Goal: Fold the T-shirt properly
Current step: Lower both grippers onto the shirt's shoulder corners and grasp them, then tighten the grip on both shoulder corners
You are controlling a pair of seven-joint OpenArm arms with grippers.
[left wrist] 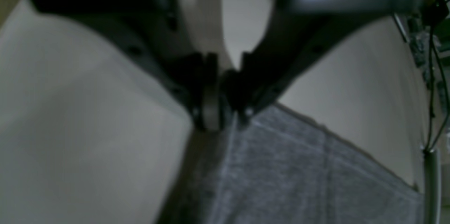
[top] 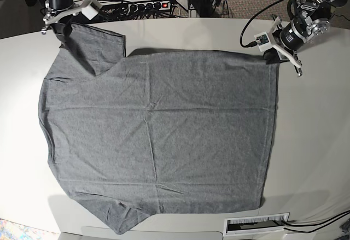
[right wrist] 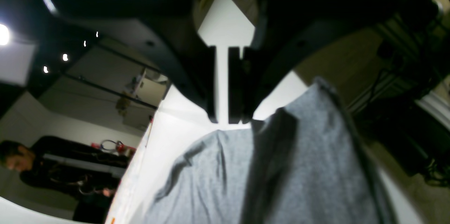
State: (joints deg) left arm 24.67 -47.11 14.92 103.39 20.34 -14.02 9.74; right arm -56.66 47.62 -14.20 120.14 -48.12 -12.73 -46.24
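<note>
I see a pale, matte table (top: 317, 141) with a rounded far edge filling most of the base view. Behind it a power strip (top: 145, 6) with a lit red switch lies among black cables. A white label (top: 257, 223) with a barcode sits at the near edge. In the right wrist view a person in dark clothes (right wrist: 52, 171) stands in the room off to the side.

The T-shirt (top: 158, 136) lies spread flat on the table, heather grey and unprinted, with light creases across the body and a shadowed fold at the far sleeve.

My left gripper (left wrist: 219, 118) is at the far hem corner, its jaws nearly shut above the T-shirt's edge, the fabric lying below the tips. My right gripper (right wrist: 228, 120) is at the far sleeve; its jaws stand a narrow slot apart just above the cloth, and they do not grip it.
</note>
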